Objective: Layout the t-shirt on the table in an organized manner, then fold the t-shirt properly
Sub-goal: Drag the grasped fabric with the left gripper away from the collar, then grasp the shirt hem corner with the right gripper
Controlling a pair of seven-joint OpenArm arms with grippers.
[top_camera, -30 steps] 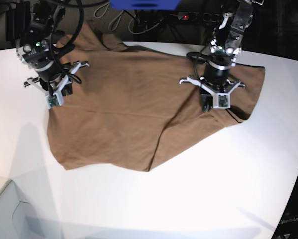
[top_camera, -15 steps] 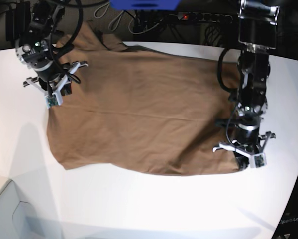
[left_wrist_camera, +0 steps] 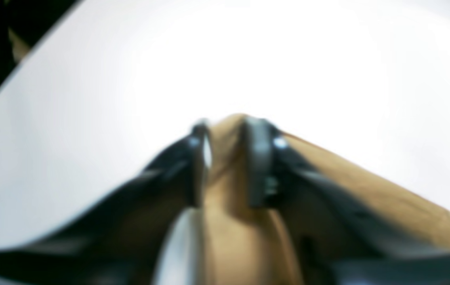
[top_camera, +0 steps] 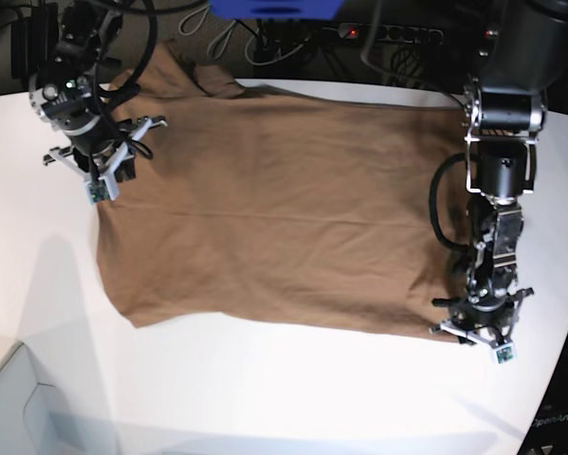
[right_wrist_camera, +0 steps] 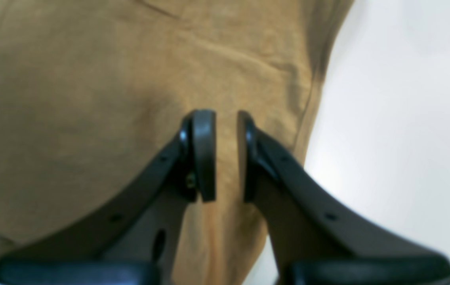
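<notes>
Brown t-shirt [top_camera: 274,218] spread flat on the white worktop [top_camera: 293,398].
The left tool [top_camera: 481,334] points down at the shirt's near corner, jaws narrow with cloth between them. The right tool [top_camera: 103,175] hovers above the shirt. No writing shows. Bare worktop lies all around.

- Both arms are black, built from round cylindrical segments with silver bands at the joints.
- Black cables loop loosely beside each arm.
- The left gripper [top_camera: 500,353] and right gripper [top_camera: 98,196] carry pale grey brackets.
- The fingers [right_wrist_camera: 204,154] are dark and curved, with flat pads and small screw holes.
</notes>
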